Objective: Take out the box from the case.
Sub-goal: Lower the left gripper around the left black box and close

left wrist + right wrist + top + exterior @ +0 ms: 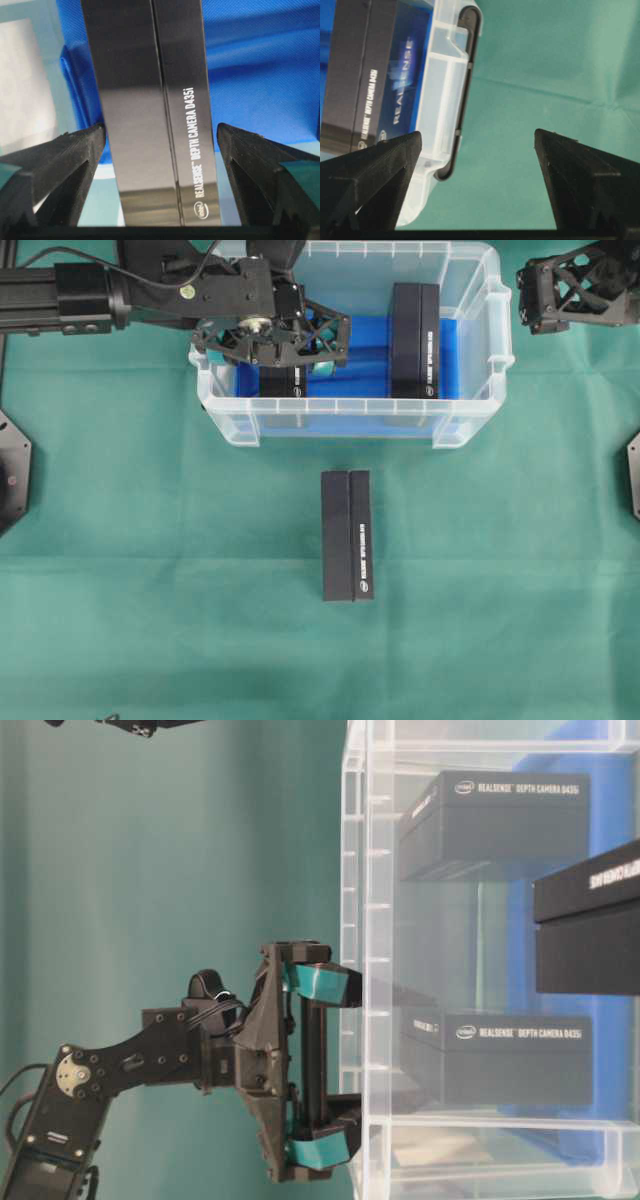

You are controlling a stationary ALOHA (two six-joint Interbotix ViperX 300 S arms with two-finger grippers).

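Two boxes are sitting inside the case [470,430], and the one I am working is the left box [280,380], lying on the blue lining [365,370] directly under my left gripper [290,340]. In the left wrist view the box is running lengthwise away from the camera, and its long axis is sitting square between the two fingers [75,155], so the jaws are straddling its narrow width. I am holding that gripper spread wide; it is gripping nothing, with blue showing on both sides between the pads and the box's flanks. Judging from this, the next move is calling for a short descent and then a squeeze across the short dimension.

The right box [415,340] is resting near the opposite end of the case. My right gripper [477,145] is hanging outside the case, beyond its right-hand rim, also fully parted and empty, so the left arm is clearly the nearer one for this pick. A third box [347,535] is lying on the green cloth [150,590] in front of the case, already out.

Printed along the left box's edge I am reading "REALSENSE DEPTH CAMERA D435i" beside an Intel logo; the table-level view is showing the same wording on both boxes in the case.
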